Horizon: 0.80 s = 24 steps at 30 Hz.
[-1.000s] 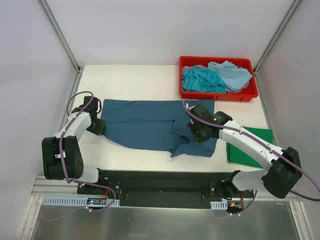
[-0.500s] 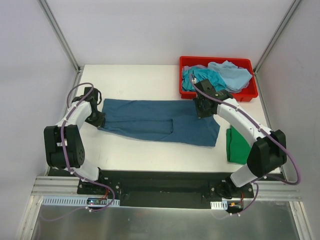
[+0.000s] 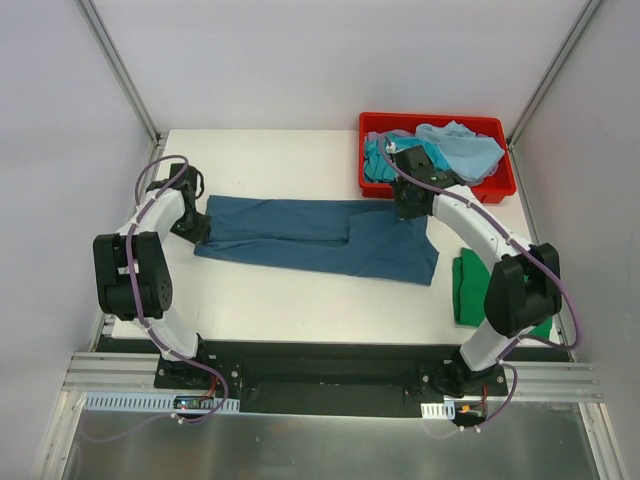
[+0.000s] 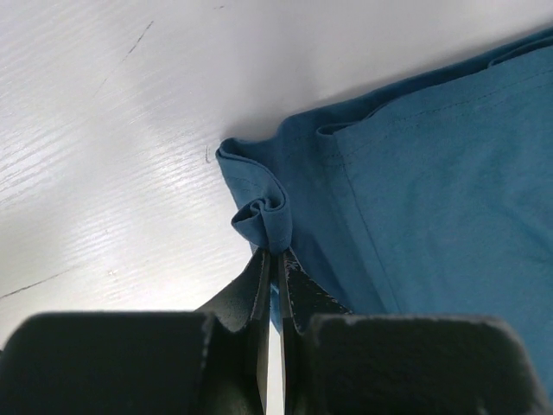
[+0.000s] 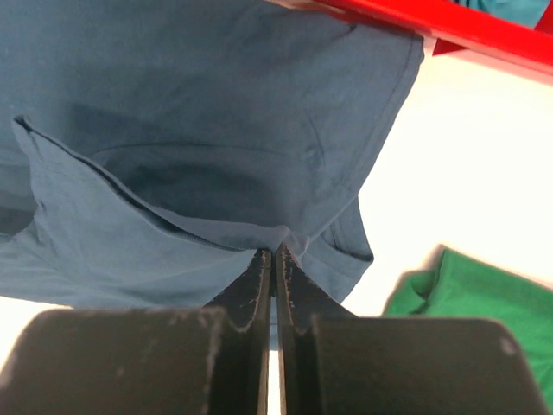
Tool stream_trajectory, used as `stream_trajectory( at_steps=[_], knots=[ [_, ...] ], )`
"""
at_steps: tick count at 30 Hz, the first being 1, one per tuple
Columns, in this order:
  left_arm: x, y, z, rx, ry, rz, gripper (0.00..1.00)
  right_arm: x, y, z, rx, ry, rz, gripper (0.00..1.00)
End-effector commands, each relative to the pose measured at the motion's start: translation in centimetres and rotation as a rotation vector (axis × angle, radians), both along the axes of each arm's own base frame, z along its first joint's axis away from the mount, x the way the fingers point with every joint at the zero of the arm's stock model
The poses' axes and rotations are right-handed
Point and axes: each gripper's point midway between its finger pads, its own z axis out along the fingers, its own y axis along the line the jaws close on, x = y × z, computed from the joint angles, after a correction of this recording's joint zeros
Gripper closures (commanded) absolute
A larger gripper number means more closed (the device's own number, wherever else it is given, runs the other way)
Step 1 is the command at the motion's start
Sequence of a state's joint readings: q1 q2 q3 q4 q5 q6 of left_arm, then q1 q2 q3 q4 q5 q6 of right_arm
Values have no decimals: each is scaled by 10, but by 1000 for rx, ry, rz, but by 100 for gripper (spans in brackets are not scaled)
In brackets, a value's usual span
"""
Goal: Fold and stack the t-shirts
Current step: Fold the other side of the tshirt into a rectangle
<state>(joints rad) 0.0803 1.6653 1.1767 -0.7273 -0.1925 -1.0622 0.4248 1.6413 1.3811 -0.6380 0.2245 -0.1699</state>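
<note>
A dark teal-blue t-shirt (image 3: 320,235) lies folded lengthwise across the middle of the table. My left gripper (image 3: 197,226) is shut on its left edge, where the cloth bunches at my tips (image 4: 275,251). My right gripper (image 3: 413,207) is shut on a fold at its right end (image 5: 276,249), close to the red bin. The shirt also shows in the left wrist view (image 4: 432,190) and the right wrist view (image 5: 199,104). A bright green t-shirt (image 3: 478,290) lies folded at the right edge, and also shows in the right wrist view (image 5: 484,303). Turquoise (image 3: 400,160) and pale blue (image 3: 465,150) shirts lie in the bin.
The red plastic bin (image 3: 500,190) stands at the back right corner, its wall (image 5: 449,26) right beside my right gripper. Metal frame posts rise at the back left (image 3: 120,70) and back right (image 3: 560,70). Bare white table (image 3: 260,160) lies behind the shirt.
My right gripper has carried the shirt's near right edge from the front back toward the bin, folding the shirt narrower. My left gripper has shifted slightly back with its edge.
</note>
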Motion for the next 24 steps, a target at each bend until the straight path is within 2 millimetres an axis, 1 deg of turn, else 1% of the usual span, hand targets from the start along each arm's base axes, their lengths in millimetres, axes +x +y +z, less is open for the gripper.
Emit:
stream_trajectory(
  at_steps=[1,3,6,9,10,11,12,13,14,15,16,17,19,21,22,24],
  knots=[
    [3,11,3,42,20,20,100,36,4,15,0,-88,12,99],
    [5,14,1,51,27,25,100,44,4,13,-2,-84,11,99],
    [10,16,-1,64,28,24,100,57,6,4,-25,-92,33,96],
    [13,18,-4,72,41,21,100,69,-3,-4,-104,-81,2,94],
    [13,18,-5,72,45,20,94,74,-9,-5,-138,-79,-17,88],
    [14,19,-6,73,46,15,82,76,-11,-9,-167,-63,-25,77],
    [16,19,-6,71,49,1,60,80,-14,-8,-181,-61,-41,57],
    [19,18,-4,70,44,-15,43,81,-13,-10,-191,-48,-50,45],
    [22,19,0,72,34,-27,22,80,-13,-8,-191,-43,-55,40],
    [25,20,5,78,23,-41,9,79,-13,-4,-182,-48,-71,34],
    [30,20,12,83,2,-54,1,75,-14,1,-178,-61,-88,27],
    [33,22,20,92,-18,-60,1,70,-17,5,-172,-72,-103,20],
    [40,24,36,113,-64,-73,1,59,-21,13,-149,-101,-131,4],
    [47,21,51,106,-104,-103,1,43,-21,16,-99,-109,-152,4],
    [51,15,56,81,-121,-137,1,36,-17,18,-55,-111,-157,4],
    [63,-4,61,36,-144,-233,1,20,-8,12,33,-86,-145,4]
  ],
)
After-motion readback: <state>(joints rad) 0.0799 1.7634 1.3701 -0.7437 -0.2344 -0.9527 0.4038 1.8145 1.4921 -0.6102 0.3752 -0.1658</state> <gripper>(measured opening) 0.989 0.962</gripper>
